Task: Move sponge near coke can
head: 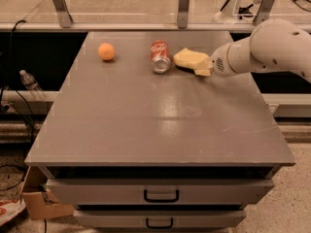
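The pale yellow sponge (190, 59) lies at the back of the grey table top (160, 110), just right of the red coke can (160, 56), which lies on its side with a silver end toward me. A small gap separates them. My gripper (208, 66) comes in from the right on the white arm and is at the sponge's right end, its tips hidden by the sponge and wrist.
A round orange fruit (106, 51) sits at the back left of the table. Metal posts and a rail (183, 6) run behind the table. Drawers (160, 195) are below the front edge. A plastic bottle (30, 84) lies to the left, off the table.
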Robot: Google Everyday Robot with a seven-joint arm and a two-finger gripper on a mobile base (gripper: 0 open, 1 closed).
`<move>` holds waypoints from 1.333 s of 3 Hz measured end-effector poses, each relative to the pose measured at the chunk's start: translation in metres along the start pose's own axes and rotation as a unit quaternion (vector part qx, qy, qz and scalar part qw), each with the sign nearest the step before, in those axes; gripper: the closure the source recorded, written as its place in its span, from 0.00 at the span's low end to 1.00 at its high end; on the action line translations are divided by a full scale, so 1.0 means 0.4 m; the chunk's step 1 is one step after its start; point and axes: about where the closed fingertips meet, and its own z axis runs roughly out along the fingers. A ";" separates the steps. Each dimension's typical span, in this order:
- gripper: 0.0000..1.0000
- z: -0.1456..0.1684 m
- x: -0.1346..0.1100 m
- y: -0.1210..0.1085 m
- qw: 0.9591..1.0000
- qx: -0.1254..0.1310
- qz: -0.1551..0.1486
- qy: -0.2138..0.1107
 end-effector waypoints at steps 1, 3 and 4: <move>0.59 0.003 -0.001 0.004 1.000 -0.001 -0.001 0.000; 0.12 0.009 -0.002 0.012 1.000 -0.004 -0.002 0.001; 0.00 0.011 -0.003 0.015 1.000 -0.005 -0.003 0.001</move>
